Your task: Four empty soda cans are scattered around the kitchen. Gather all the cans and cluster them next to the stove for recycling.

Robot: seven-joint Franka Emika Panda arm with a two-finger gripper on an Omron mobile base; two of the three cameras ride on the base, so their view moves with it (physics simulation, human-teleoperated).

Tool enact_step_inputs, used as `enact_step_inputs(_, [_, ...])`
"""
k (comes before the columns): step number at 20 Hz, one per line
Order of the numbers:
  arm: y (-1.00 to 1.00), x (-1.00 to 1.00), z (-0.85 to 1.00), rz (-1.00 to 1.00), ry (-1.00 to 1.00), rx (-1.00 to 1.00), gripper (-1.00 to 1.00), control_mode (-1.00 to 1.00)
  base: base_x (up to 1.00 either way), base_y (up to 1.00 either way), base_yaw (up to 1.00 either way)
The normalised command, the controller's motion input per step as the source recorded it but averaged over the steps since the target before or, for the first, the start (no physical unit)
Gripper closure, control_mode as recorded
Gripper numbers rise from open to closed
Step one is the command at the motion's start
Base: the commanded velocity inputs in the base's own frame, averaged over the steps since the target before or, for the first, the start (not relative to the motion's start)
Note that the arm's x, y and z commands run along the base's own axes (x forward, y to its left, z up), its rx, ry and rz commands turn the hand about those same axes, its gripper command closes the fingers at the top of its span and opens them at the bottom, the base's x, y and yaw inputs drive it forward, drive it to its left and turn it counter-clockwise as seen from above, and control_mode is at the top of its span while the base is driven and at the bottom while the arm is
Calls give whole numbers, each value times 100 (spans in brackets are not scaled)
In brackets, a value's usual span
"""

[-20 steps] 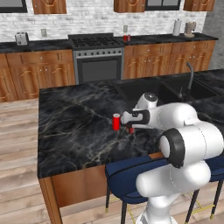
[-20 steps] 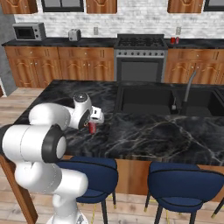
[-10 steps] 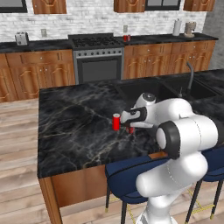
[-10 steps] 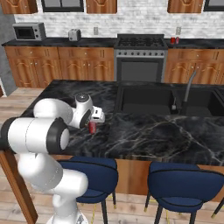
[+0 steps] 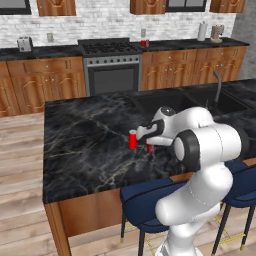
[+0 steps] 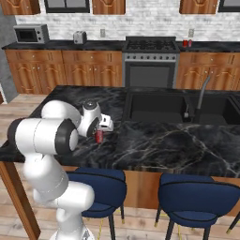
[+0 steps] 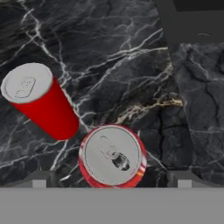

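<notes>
White brick wall, wooden cabinets, plank floor, blue stools.

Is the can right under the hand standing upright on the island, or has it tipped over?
Upright. In the hand view the can shows its round silvery top face-on, between the open gripper tips. The bright red can beside it stands too.

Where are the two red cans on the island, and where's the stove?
Can under the gripper (image 7: 112, 155), hand view: its silvery top.
Other can (image 7: 41, 103), hand view: its red side.
Stove (image 6: 151, 45), right base view: its black cooktop grates.
</notes>
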Motion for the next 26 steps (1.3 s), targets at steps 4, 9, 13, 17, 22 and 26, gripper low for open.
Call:
enact_step_inputs(4, [0, 13, -13, 0, 0, 0, -100, -100, 0, 0, 0])
enact_step_inputs(9, [0, 13, -11, 0, 0, 0, -100, -100, 0, 0, 0])
enact_step_inputs(13, [0, 12, -9, 0, 0, 0, 100, -100, 0, 0, 0])
enact_step_inputs(17, [0, 1, -3, 0, 0, 0, 100, -100, 0, 0, 0])
enact_step_inputs(22, [-1, -27, 16, 0, -4, 0, 100, -100, 0, 0, 0])
enact_step_inputs(26, [0, -42, 64, 0, -4, 0, 100, -100, 0, 0, 0])
